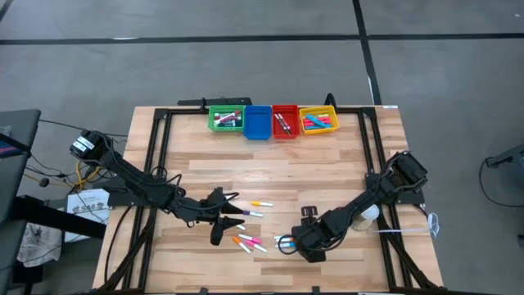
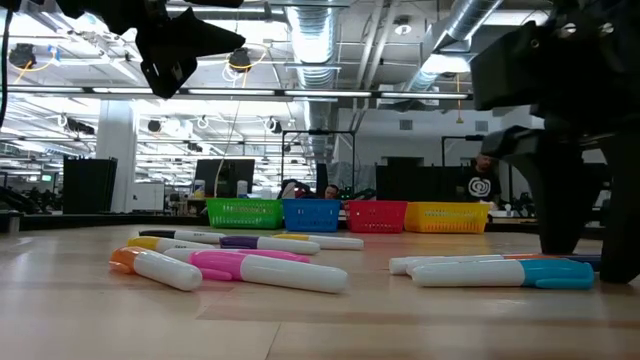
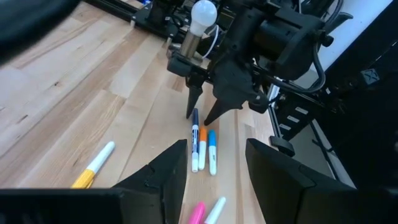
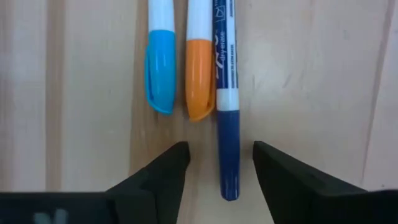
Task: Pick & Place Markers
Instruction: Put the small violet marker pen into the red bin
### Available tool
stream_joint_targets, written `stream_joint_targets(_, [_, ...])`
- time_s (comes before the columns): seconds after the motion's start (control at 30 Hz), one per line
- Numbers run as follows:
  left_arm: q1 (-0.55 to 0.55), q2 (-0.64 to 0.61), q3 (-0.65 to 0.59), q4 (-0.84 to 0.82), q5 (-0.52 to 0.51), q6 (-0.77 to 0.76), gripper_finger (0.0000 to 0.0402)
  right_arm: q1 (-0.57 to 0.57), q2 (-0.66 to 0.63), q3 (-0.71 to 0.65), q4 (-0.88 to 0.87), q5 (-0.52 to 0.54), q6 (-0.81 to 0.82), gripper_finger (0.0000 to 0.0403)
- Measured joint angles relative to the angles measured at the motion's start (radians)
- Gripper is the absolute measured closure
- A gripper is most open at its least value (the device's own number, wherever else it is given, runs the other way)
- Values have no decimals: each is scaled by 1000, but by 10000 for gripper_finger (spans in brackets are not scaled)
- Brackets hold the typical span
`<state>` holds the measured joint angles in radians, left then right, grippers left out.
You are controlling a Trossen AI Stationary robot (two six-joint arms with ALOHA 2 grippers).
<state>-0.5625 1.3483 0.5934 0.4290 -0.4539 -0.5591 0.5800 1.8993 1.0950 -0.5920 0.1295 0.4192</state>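
Hovering my right gripper (image 4: 214, 163) low, fingers parted and empty, I see the dark blue marker (image 4: 226, 99) between them, touching the orange marker (image 4: 201, 62) at its six o'clock. Closing off-centre may pinch both. My left gripper (image 1: 223, 215) waits open and empty over scattered markers (image 1: 250, 242); bins (image 1: 271, 121) sit at twelve o'clock.

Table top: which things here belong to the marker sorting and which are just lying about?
Job:
- loose markers
- dark blue marker between the open right end effector fingers
- four bins
- left end effector, open

Lying about:
- white bulb
- cables beside the table
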Motion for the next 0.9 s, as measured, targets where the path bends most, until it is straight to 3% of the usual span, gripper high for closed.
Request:
stream_joint_targets(0.47, [0,0,0,-1,26,3,239,-17,5,-1,0,-33,0,380])
stream_joint_targets(0.9, [-32,-1,0,-2,40,3,239,-70,-24,83,-220,-42,5,388])
